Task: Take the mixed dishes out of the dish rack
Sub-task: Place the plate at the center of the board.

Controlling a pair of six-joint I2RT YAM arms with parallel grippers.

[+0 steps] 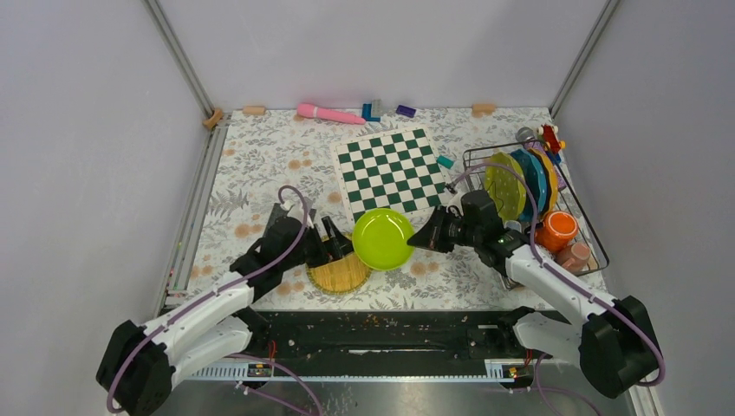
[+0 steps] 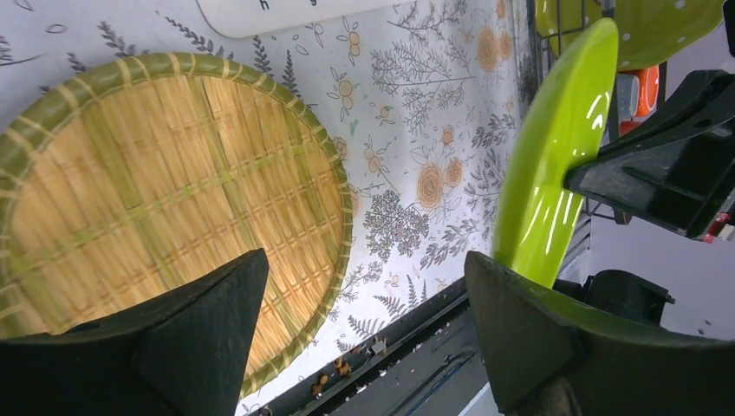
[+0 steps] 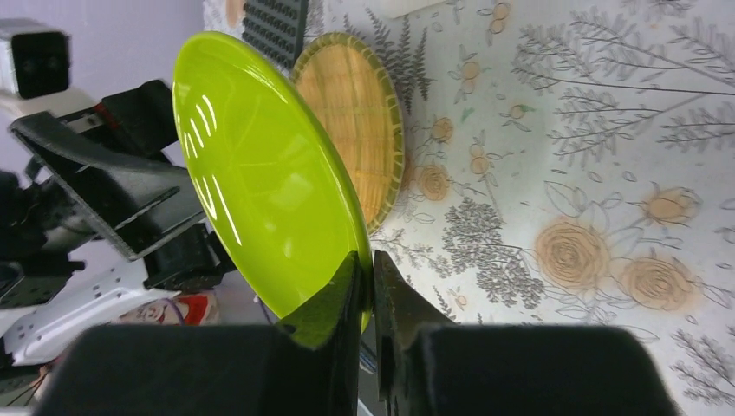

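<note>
Here, right claw pinched on the lime-green plate; left claw spread wide, possibly touching it.

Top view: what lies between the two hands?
The lime-green plate, its rim pinched by the right hand, with the open left hand beside its opposite edge; the top view shows it.

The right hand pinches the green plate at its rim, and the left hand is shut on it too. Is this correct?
No. The right hand does pinch the green plate at its rim, but the left hand is open, not shut on it; the left wrist view shows this.
</note>
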